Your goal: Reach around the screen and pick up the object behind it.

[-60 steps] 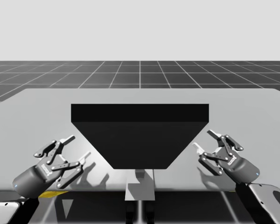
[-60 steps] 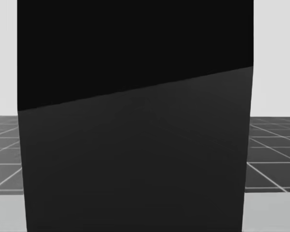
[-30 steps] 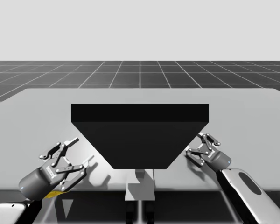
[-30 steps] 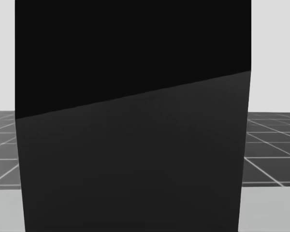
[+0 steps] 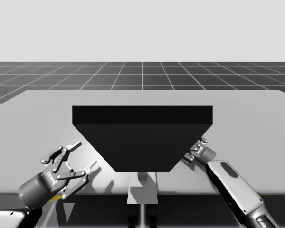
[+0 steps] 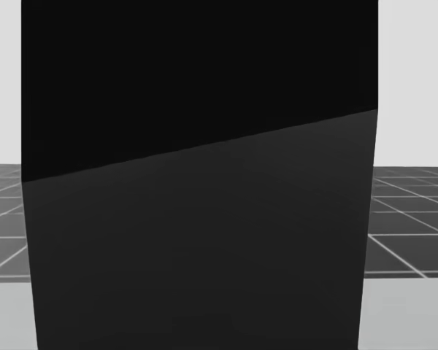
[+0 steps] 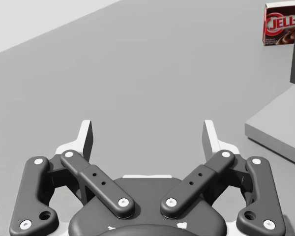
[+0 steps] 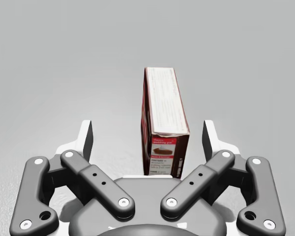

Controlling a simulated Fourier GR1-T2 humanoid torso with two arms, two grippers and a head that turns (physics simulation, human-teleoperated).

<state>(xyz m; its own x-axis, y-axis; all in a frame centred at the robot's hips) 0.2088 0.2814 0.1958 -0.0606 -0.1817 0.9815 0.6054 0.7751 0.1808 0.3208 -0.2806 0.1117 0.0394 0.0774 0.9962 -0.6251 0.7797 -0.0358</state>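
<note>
Presently the step in hand is the grasp itself: the reach around the screen (image 5: 142, 137) looks complete on the right side. In the high view the right end effector (image 5: 198, 147) sits tucked against the screen's right edge, on the far side of its slanted face, with the forearm trailing back toward the near edge of the desk (image 5: 38, 118). The right wrist view shows this end effector released, fingers spread wide, and the box (image 8: 164, 123) standing upright on the desk between them, its narrow end facing the camera. Both fingers appear clear of the box, which stands nearer one finger than the other, so no grip is made. The left end effector (image 7: 147, 130) is likewise released, fingers spread over bare desk near the screen's left side; from its wrist view the same box is seen well ahead, past the screen's edge. In the head view the screen hides everything behind it. Judgement: the next move calls for a small sideways correction to centre the box, perhaps a slight advance so the fingers bracket more of its body, then closing on its two broad faces. Lift and withdrawal must keep the forearm off the screen's edge.
</note>
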